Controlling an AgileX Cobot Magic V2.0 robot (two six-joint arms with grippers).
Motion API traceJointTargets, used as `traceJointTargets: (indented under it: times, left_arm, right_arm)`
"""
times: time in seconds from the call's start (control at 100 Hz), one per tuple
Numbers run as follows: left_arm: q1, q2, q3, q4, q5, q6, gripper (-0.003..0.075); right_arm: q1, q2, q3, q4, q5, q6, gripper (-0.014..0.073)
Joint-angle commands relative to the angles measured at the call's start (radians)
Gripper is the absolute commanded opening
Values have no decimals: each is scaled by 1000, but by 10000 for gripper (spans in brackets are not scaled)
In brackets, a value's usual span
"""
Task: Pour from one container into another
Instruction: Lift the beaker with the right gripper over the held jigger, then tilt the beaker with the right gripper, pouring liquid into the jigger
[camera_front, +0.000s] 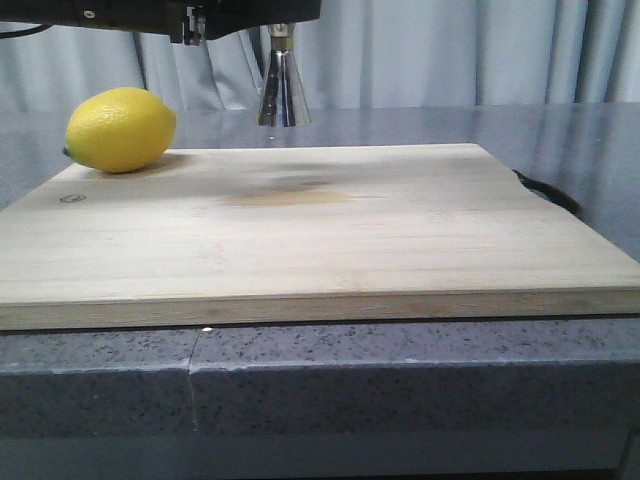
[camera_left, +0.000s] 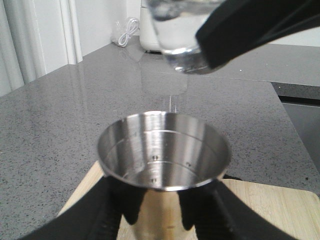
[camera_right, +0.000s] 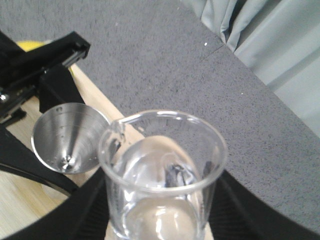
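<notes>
Steel hourglass jigger (camera_left: 164, 150) pinched in my left gripper (camera_left: 157, 210), held above pale wooden board (camera_front: 300, 230), mouth up to receive. Clear glass beaker (camera_right: 162, 175) clamped in my right gripper (camera_right: 160, 220), lip toward jigger, near upright; pour not begun, I judge. Yellow lemon (camera_front: 120, 129) idle at board corner.

The wooden board (camera_front: 300, 230) lies bare across its middle, right side and front edge, so a hand could pass low over it there. Only the lemon (camera_front: 120, 129) blocks its far left corner. Above the far edge, the jigger (camera_front: 283, 90) and beaker (camera_left: 180, 35) hang close together, leaving little gap between them.
</notes>
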Motion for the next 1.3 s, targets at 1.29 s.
traceJointTargets:
  times: [1.29]
  left_arm:
    - [-7,-55,-33,-99,79,-7,242]
  right_arm:
    - [76,88,-186,-215,120,-511,293]
